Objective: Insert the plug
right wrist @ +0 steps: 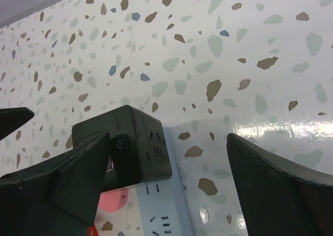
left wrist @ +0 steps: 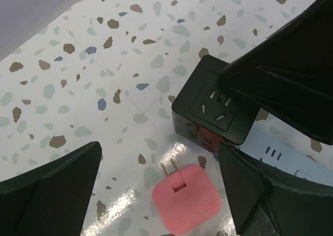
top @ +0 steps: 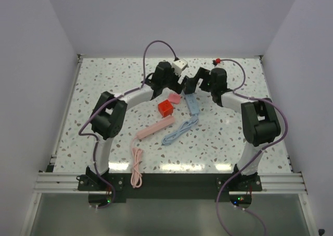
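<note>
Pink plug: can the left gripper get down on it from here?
Probably yes. The left gripper hangs above the pink plug, which lies flat under its open jaws with nothing over it; the black socket cube sits close beyond it.

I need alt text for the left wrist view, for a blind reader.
A black cube socket is central, a pink plug lying on the speckled table below it and a blue power strip at its right. The left gripper is open.
</note>
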`<state>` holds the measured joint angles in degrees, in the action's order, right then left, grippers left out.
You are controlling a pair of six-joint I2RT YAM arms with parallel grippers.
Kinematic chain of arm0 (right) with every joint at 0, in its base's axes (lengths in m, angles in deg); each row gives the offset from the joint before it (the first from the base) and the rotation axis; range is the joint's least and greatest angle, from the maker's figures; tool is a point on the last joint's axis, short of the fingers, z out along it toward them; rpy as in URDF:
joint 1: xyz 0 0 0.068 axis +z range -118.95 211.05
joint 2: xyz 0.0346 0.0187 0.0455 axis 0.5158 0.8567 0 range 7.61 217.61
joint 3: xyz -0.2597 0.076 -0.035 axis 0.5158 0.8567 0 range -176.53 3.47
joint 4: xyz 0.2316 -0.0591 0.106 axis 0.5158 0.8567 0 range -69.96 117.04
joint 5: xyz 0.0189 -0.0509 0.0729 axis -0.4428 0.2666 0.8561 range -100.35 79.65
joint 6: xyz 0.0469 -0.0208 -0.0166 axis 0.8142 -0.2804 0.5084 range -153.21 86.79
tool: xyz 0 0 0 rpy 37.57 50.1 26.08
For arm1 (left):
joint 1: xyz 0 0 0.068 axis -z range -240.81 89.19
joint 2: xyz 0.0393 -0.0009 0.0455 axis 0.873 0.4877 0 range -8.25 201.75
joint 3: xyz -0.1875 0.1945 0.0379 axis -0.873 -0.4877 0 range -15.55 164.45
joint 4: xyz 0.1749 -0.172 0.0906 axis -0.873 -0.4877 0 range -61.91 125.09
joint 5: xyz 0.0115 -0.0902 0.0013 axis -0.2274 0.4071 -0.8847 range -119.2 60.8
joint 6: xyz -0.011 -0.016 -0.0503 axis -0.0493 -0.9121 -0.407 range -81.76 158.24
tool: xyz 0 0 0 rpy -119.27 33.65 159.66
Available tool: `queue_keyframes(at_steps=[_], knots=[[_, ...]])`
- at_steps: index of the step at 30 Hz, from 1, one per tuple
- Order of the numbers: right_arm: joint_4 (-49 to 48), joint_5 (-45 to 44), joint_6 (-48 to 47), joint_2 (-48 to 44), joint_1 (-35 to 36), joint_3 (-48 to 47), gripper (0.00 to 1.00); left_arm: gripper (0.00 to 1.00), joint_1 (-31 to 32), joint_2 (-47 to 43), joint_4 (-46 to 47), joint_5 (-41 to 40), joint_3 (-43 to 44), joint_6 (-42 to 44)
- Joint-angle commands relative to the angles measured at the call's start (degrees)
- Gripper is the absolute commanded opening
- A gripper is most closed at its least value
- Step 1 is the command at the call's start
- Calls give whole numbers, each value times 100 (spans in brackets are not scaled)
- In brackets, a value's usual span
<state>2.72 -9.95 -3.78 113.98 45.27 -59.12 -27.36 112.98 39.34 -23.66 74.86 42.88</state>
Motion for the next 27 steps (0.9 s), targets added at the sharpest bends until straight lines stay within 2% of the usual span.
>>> queue_keyframes(at_steps=[1, 9, 22, 27], knots=[[1354, -181, -456, 227, 213, 247, 95, 99, 12, -327, 672, -368, -146, -376], [1451, -313, -500, 174, 292, 326, 95, 99, 12, -337, 1086, -501, -322, -833], [1644, -445, -544, 183, 494, 370, 94, 99, 39, -864, 2149, -809, -1016, -1211], [1688, -506, -517, 121, 512, 440, 94, 100, 100, -487, 1702, -633, -648, -1159]])
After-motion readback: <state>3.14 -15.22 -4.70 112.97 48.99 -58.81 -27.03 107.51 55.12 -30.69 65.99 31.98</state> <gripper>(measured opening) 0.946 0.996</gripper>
